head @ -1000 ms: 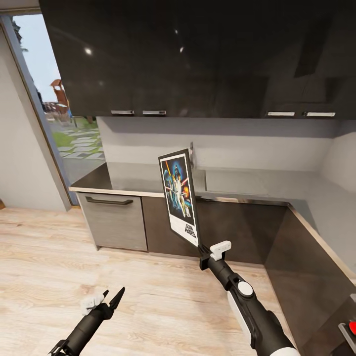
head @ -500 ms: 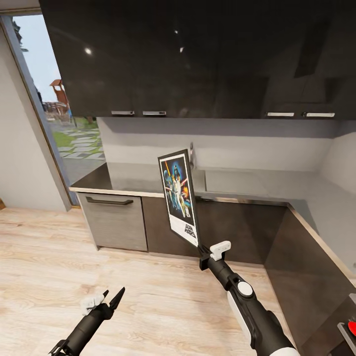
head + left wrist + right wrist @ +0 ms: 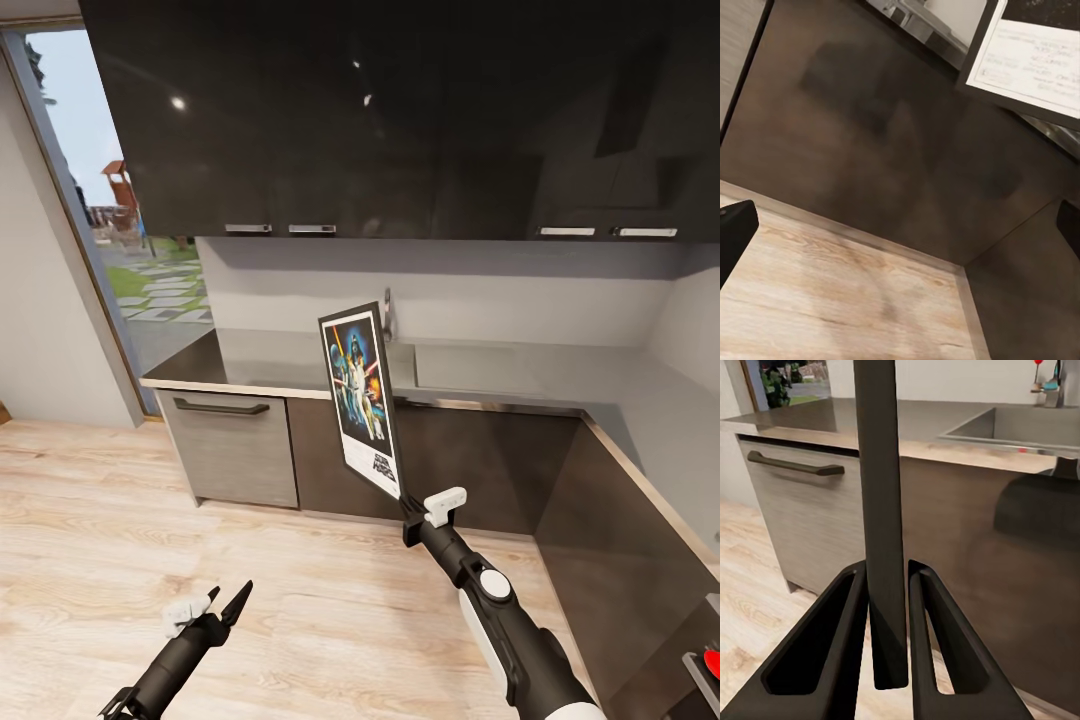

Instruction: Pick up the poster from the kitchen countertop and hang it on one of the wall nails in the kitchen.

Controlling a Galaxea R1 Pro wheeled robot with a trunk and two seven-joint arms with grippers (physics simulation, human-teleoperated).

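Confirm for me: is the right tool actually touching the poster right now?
Touching. In the right wrist view both fingers press against the poster edge with no gap; the head view shows the right tool at its bottom corner.

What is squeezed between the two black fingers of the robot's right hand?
The poster, seen edge-on as a dark strip in the right wrist view. The right gripper pinches its bottom edge, one finger on each side.

Glossy dark wall cabinets [image 3: 400, 110], reflective grey kitchen countertop [image 3: 300, 355], pale wood floor [image 3: 90, 540].
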